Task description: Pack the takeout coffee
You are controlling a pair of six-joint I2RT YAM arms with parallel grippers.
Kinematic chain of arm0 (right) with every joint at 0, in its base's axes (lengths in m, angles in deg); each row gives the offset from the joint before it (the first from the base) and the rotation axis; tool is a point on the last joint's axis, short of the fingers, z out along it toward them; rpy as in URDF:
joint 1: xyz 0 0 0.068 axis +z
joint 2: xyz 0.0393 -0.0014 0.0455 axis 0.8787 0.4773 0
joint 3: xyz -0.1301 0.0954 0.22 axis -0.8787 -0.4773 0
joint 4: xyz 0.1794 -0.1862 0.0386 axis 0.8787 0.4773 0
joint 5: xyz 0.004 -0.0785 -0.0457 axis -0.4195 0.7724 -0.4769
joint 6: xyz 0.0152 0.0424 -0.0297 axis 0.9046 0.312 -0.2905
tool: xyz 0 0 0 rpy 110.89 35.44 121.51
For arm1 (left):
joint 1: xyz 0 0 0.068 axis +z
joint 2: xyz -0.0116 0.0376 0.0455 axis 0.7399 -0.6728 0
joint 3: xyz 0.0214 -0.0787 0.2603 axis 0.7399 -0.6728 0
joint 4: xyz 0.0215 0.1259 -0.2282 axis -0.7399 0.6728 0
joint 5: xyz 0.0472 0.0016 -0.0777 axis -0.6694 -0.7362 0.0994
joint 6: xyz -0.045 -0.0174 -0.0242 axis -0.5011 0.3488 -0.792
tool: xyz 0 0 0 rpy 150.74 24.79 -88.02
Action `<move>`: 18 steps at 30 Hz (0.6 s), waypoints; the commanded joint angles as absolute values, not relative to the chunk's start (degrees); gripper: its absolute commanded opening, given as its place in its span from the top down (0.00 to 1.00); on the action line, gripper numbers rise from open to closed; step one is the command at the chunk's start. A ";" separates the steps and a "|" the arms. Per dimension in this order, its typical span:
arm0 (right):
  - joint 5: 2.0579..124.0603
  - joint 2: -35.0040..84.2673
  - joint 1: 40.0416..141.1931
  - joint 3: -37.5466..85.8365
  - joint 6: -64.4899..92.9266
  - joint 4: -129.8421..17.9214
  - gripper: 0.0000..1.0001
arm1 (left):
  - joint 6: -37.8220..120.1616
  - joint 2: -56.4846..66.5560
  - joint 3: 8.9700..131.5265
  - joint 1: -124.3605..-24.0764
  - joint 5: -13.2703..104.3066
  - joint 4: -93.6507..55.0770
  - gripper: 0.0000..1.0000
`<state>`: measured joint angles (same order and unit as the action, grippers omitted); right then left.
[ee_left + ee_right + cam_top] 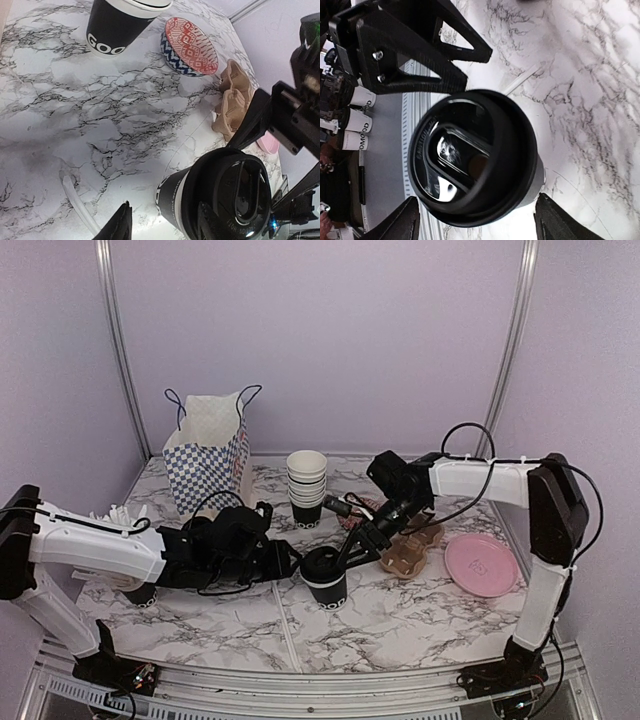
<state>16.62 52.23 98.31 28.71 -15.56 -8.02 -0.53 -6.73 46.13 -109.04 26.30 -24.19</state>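
the takeout coffee (pixel 326 582) is set mid worktop (pixel 420 620), its lid (pixel 470 160) straddled by the wide-open, empty right claw (pixel 476 200), and flanked, perhaps for steadying, by the left claw (pixel 293 562), whose grip cannot be told.

Matt black paper cup (pixel 326 590) with glossy black plastic lid (pixel 470 160), smooth marble-print table (pixel 420 625) with soft sheen, checked paper bag (pixel 208 460), rough brown pulp-card tray (pixel 410 552), smooth pink plate (pixel 481 563), glossy patterned bowl (pixel 190 46)

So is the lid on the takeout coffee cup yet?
On. The black lid covers the rim of the takeout coffee cup, which stands upright on the table. Whether it is snapped tight, cannot tell.
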 commanded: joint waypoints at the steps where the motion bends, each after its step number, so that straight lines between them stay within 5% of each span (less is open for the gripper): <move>1: 24.94 46.21 98.58 32.02 -19.60 -8.47 0.21 | 4.38 -4.20 49.72 -109.59 25.61 -22.63 0.51; 14: 29.28 41.84 99.42 28.66 -26.49 -7.83 0.18 | 6.85 -1.60 50.21 -109.59 24.34 -21.35 0.48; 18: 30.37 37.88 100.98 25.89 -34.01 -7.95 0.08 | 8.82 -1.34 50.41 -109.55 24.90 -20.81 0.43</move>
